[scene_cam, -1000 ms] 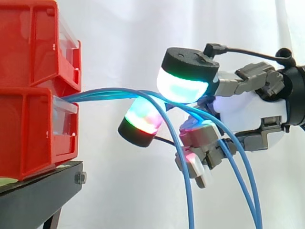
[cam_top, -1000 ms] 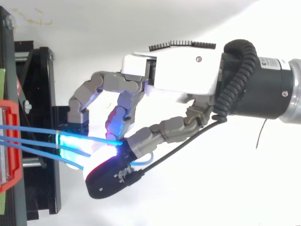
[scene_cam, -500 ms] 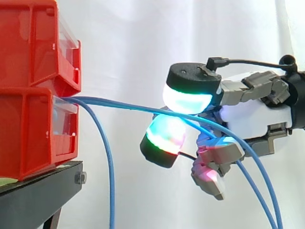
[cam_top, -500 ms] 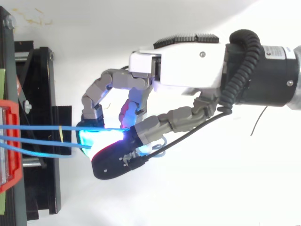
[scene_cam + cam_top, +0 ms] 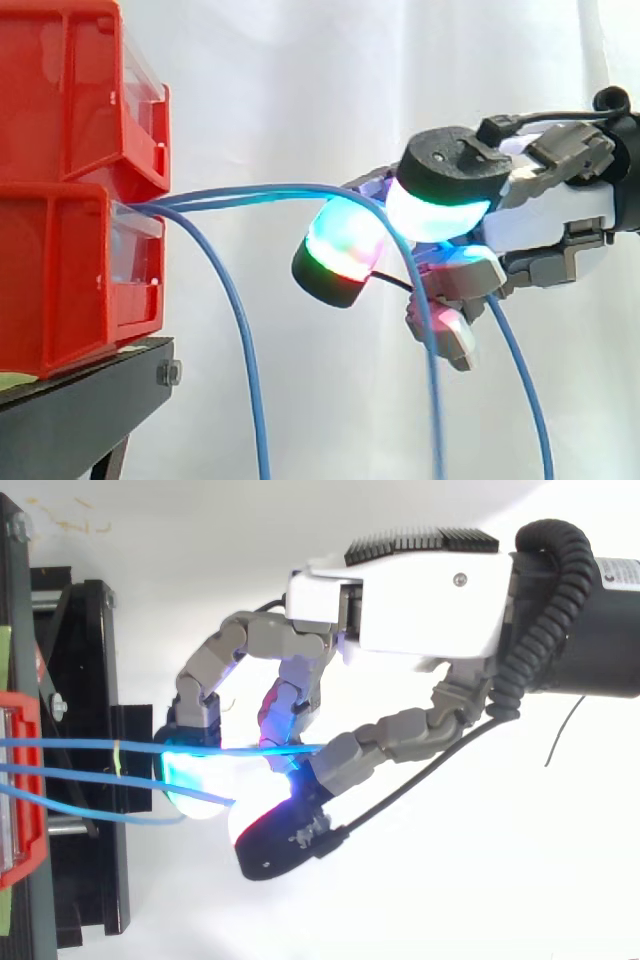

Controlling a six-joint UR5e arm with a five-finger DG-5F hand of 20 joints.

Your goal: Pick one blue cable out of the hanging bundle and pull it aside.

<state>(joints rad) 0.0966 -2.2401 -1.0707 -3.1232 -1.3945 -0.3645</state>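
Hand [image 5: 420,610] curled round one blue cable [image 5: 250,749]
It runs from the red bins [image 5: 60,270] into its grasp; a second cable [image 5: 434,400] drops just beside the fingertips [image 5: 340,255], a third cable [image 5: 247,350] hangs well apart.

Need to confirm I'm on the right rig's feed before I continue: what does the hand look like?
The hand has a boxy white palm shell with a black ribbed strip along one edge, and grey segmented fingers. Its thick round pads are black-backed and glow cyan, green and red. The wrist behind it is a black cylinder.
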